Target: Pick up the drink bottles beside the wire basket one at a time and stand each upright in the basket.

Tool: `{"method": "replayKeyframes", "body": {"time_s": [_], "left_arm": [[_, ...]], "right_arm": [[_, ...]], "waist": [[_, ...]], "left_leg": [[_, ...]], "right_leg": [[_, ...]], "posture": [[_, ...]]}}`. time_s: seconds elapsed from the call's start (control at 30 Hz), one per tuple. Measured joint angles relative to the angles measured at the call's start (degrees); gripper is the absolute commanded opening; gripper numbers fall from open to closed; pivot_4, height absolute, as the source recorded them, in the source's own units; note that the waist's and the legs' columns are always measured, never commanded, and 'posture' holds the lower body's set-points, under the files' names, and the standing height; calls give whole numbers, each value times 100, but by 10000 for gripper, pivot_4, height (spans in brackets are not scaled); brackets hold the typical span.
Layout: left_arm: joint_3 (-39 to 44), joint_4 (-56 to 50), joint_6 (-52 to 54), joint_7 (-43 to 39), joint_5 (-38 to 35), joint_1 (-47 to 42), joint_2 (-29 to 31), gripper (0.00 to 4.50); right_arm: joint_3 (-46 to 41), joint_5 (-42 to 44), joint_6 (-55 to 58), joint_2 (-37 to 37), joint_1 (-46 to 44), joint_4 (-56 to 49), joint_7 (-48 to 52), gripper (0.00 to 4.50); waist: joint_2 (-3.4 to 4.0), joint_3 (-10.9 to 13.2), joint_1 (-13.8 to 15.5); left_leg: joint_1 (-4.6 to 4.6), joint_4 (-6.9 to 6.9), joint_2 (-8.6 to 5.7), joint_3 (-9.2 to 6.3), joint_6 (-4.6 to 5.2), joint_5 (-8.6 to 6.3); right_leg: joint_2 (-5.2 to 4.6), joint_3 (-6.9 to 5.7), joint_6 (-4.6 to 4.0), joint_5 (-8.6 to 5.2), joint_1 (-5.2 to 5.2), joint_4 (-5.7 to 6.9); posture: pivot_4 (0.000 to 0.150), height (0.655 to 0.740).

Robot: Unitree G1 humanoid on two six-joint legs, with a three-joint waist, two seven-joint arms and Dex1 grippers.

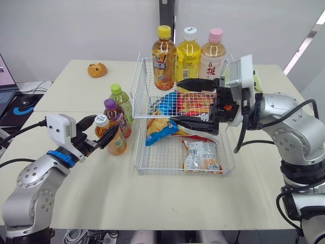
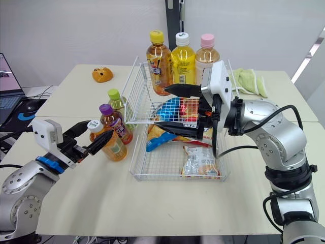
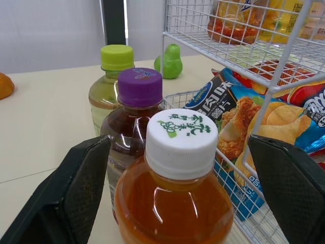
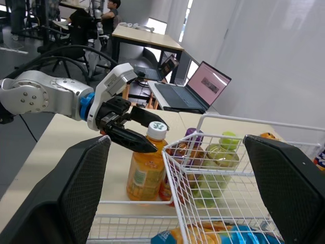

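On the cream counter (image 1: 152,203) stood one two-level wire basket (image 1: 167,170), with snack bags on the lower level, too overlapped to count. Three drink bottles stood upright on its upper level: a yellow-capped one (image 1: 164,58), a white-capped yellow one (image 1: 188,56) and a pink-capped one (image 1: 213,58).

Three more bottles stood upright on the counter just beside the basket's left side: a green-capped bottle (image 1: 120,101), a purple-capped bottle (image 1: 116,114) and, nearest, a white-capped orange bottle (image 1: 116,145).

The right hand (image 2: 162,108) hung in front of the basket with its fingers spread wide and held nothing.

The left hand (image 1: 106,124) was spread, one finger on each side of the white-capped orange bottle's neck. The left wrist view showed a gap between each finger and the bottle, and green print on the cap. The right wrist view added an open laptop (image 4: 203,86) on another desk behind.

One small orange object (image 1: 97,69) lay on the counter's far left.
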Motion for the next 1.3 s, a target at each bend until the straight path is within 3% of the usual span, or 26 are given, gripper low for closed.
{"method": "replayKeyframes", "body": {"time_s": [0.27, 0.57, 0.63, 0.97, 1.07, 1.3], "left_arm": [[-175, 134, -160, 9, 57, -169, -68, 44633], [-145, 288, -290, -55, 86, -209, 10, 17457], [-122, 307, -328, -96, 102, -208, 43, 13691], [60, 353, -155, -231, -184, -194, 181, 13699], [375, 555, 416, -489, -765, -466, 779, 13699], [787, 1495, 1701, -1492, -1936, -2106, 2584, 13699]], "right_arm": [[-24, 7, 96, -23, 29, -129, -131, 45000], [-38, 12, 120, -22, 29, -163, -217, 45000], [-39, 13, 123, -20, 29, -164, -221, 45000], [-41, 21, 122, 22, 55, -222, -236, 45000], [-85, 74, 134, 19, 185, -261, -255, 45000], [-198, 239, 148, 66, 251, -337, -388, 45000]], "waist": [[0, 0, 2], [0, 0, 3], [0, 0, 3], [0, 0, 1], [-3, 3, -1], [-2, 7, 12]], "left_leg": [[-2, -9, 0, 0, 0, 0], [0, -24, 0, 0, 0, 1], [0, -29, 0, 0, 0, 1], [-2, -49, 2, -1, -2, 2], [-13, -51, 2, -4, -12, 8], [-19, -51, -2, -3, -19, 11]], "right_leg": [[0, 0, 1, 0, 1, -15], [0, 0, 0, 0, 1, -28], [0, -1, 1, 0, 2, -32], [0, -5, 1, 0, 1, -55], [0, -9, 1, 0, -6, -61], [0, -8, 1, 0, -8, -76]], "posture": [[1500, 7400], [1500, 7400], [1500, 7400], [1500, 7400], [1500, 7400], [1500, 7400]]}}
